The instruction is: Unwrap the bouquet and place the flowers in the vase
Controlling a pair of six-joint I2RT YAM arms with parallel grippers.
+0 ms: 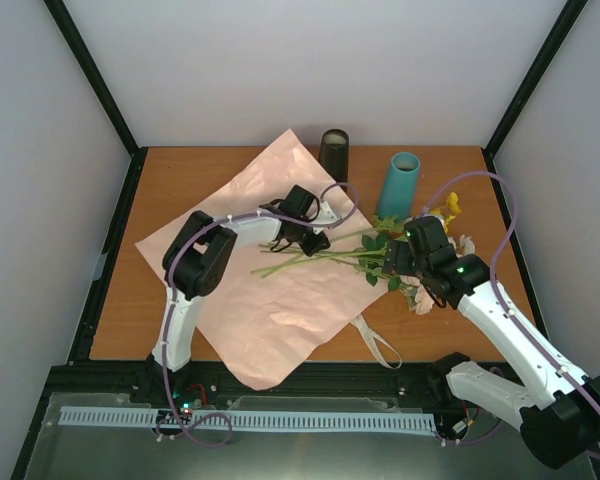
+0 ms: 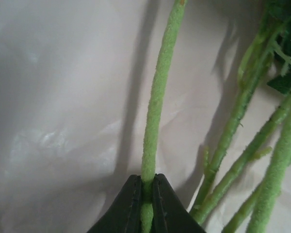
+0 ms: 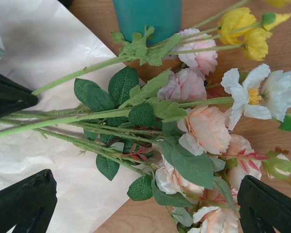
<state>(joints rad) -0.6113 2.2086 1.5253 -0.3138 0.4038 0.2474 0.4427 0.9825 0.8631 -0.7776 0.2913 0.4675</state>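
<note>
Left gripper [image 2: 146,194] jaws pinch one green stem [image 2: 155,111], bottom centre. Right gripper [image 3: 145,199] jaws spread over the flowers [image 1: 375,248], centre-right by teal vase [image 1: 404,180]. Lift slow & straight, w/o dragging neighbours.

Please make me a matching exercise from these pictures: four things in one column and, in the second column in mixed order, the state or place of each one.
Things:
1. teal vase
2. pink paper
3. left gripper
4. right gripper

States or places:
A. open, over the flower heads
B. shut on one green stem
C. upright, with nothing in it
D. spread on the table, under the flowers' lower ends

Pairs: 1-C, 2-D, 3-B, 4-A
</note>
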